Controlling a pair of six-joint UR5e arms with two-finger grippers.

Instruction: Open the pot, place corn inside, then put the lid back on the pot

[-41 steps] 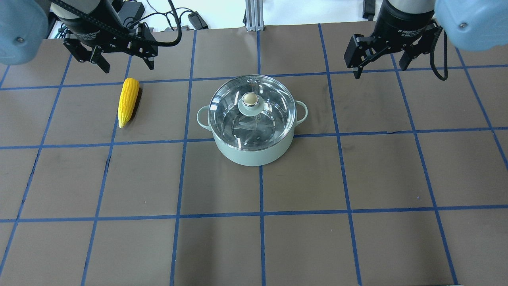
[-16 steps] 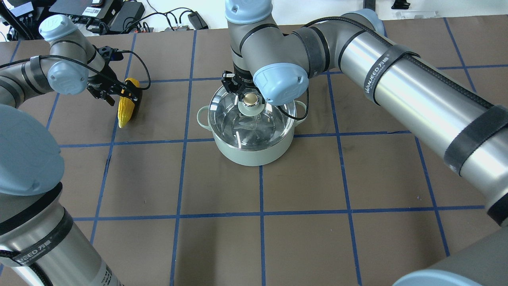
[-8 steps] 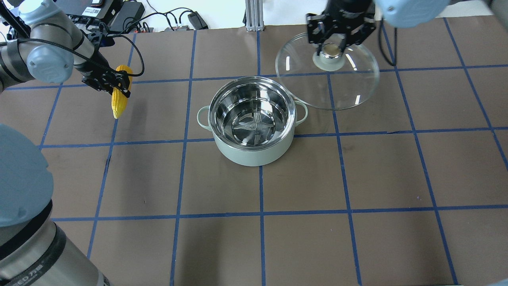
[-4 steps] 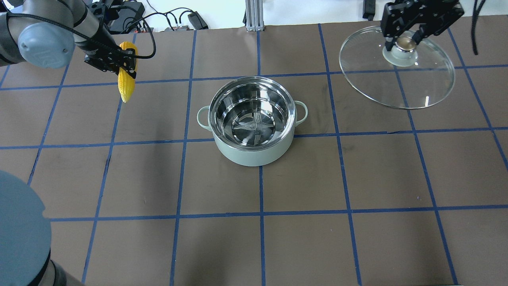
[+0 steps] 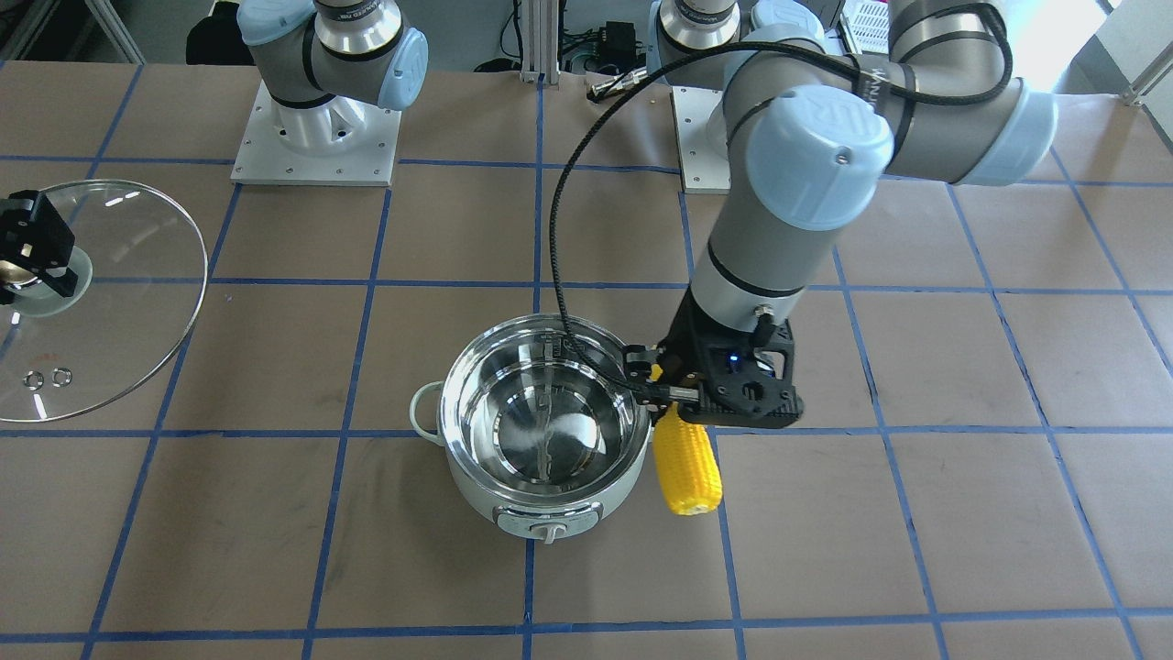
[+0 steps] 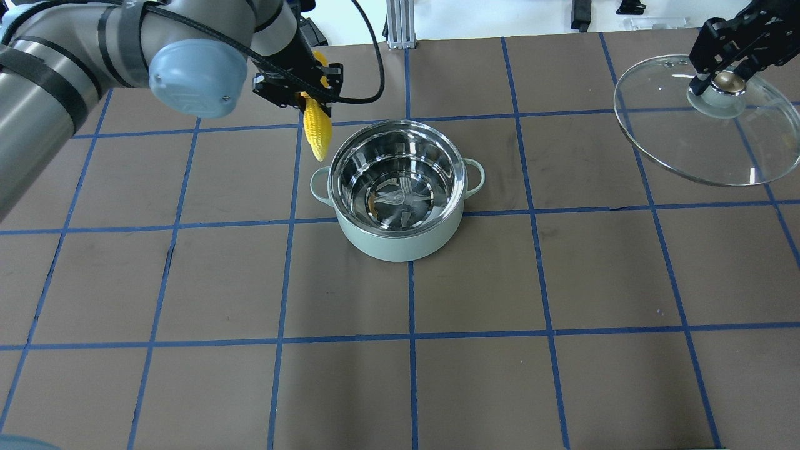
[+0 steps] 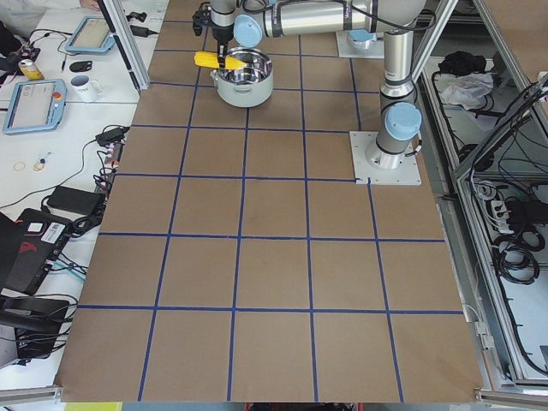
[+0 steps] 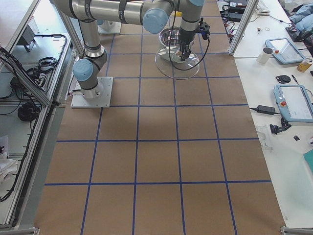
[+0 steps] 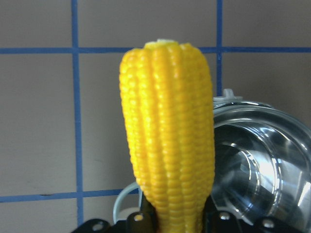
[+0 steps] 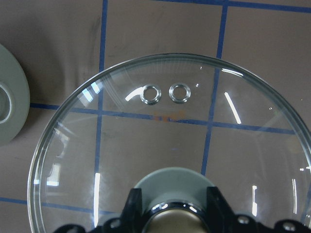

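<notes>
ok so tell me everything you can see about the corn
The corn is one bright yellow ear, no husk, with neat kernel rows and a glossy look. The left gripper is shut around the middle; one end points away from the robot's base. It hangs above the table beside the rim of the open pot, on the robot's left, not yet inside.

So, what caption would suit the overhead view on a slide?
The corn hangs in the left jaws beside the open pot; the right jaws hold the lid aside.
</notes>
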